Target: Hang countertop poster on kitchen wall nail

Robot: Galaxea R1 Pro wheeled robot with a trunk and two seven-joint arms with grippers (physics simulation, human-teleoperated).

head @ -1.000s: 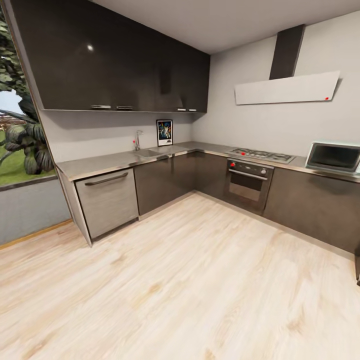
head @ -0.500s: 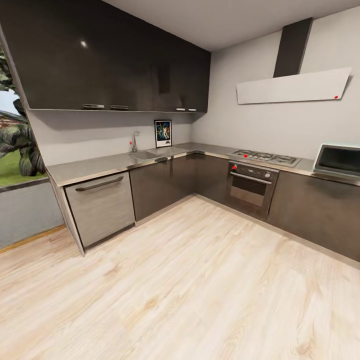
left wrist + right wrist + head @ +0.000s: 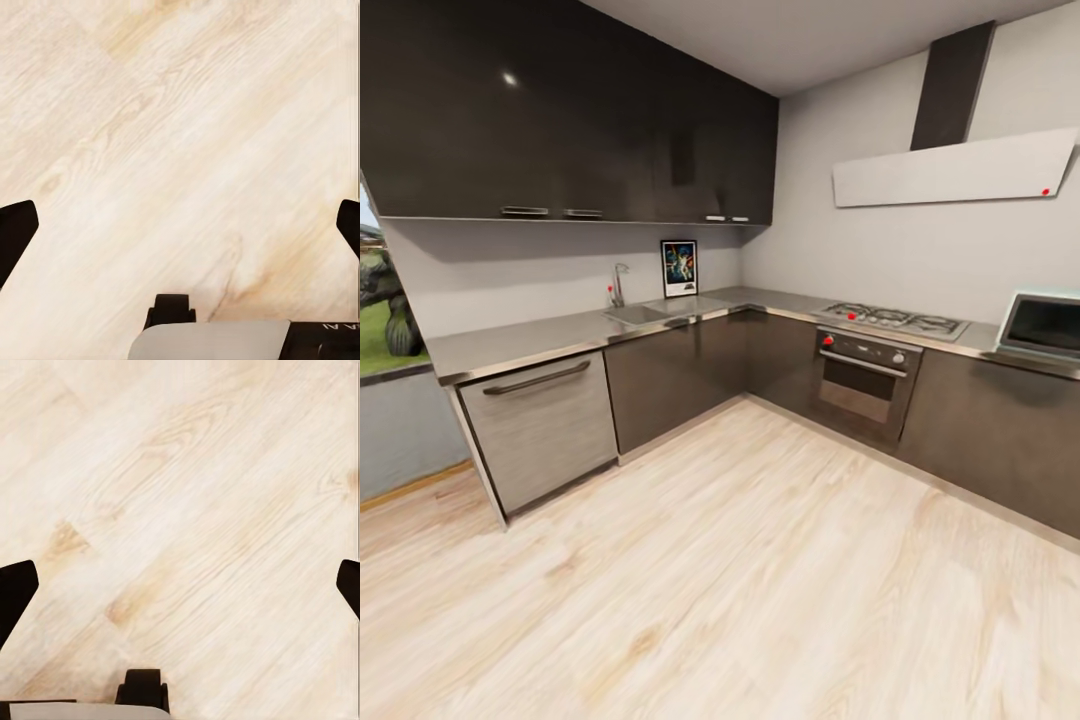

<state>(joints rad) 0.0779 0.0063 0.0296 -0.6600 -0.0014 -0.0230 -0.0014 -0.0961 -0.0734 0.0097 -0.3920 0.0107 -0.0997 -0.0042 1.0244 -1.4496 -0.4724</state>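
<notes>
no readable text, poster lettering blurred

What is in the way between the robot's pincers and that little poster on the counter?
Nothing visible blocks the route: open wooden floor stretches to the cabinets. The poster stands upright at the wall on the kitchen countertop, behind the sink. Both pincers, left and right, hang open above the floor.
</notes>
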